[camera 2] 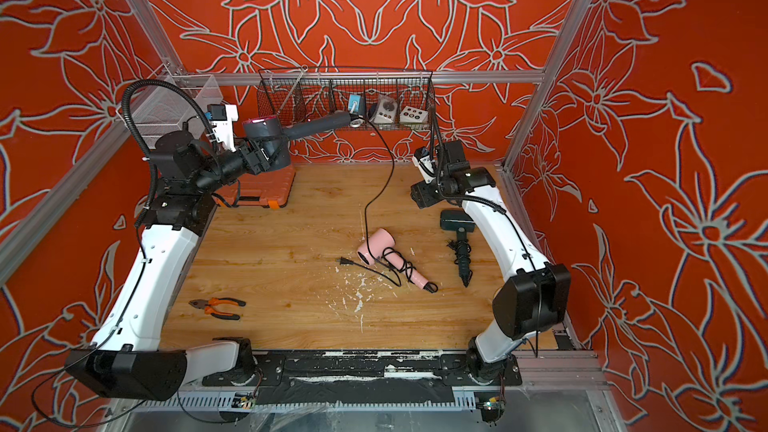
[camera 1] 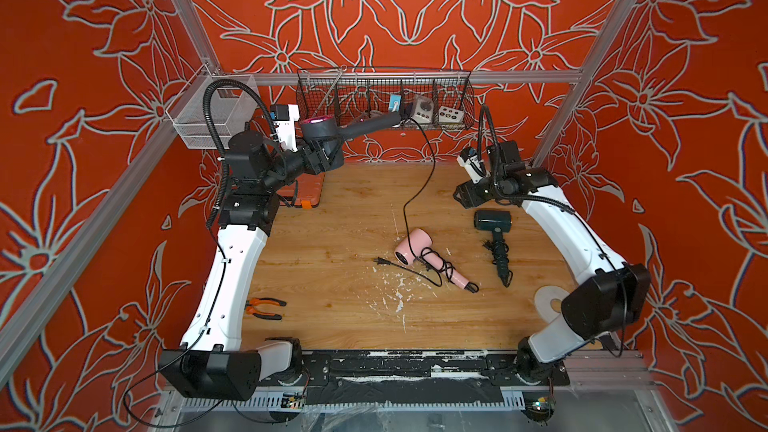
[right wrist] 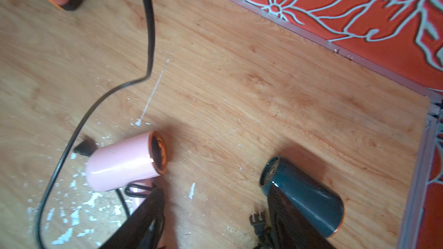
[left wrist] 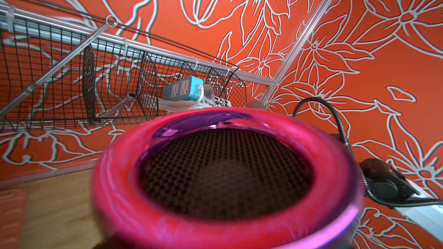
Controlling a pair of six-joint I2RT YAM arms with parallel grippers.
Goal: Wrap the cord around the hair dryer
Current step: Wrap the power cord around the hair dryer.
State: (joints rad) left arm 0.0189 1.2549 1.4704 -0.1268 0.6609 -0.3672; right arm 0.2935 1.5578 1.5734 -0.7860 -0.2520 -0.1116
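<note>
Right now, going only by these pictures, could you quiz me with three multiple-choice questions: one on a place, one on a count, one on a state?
1. Where are the pliers?
A) on the table by the left arm
B) in the wire basket
C) on the orange case

2. How many hair dryers are in view?
A) two
B) three
C) four

3. The grey hair dryer is:
A) lying on the table
B) lying on the orange case
C) held aloft by the left claw

Answers: 1 A, they lie on bare wood; 2 B, grey hair dryer, pink hair dryer, teal hair dryer; 3 C, the left claw clamps its barrel above the table.
</note>
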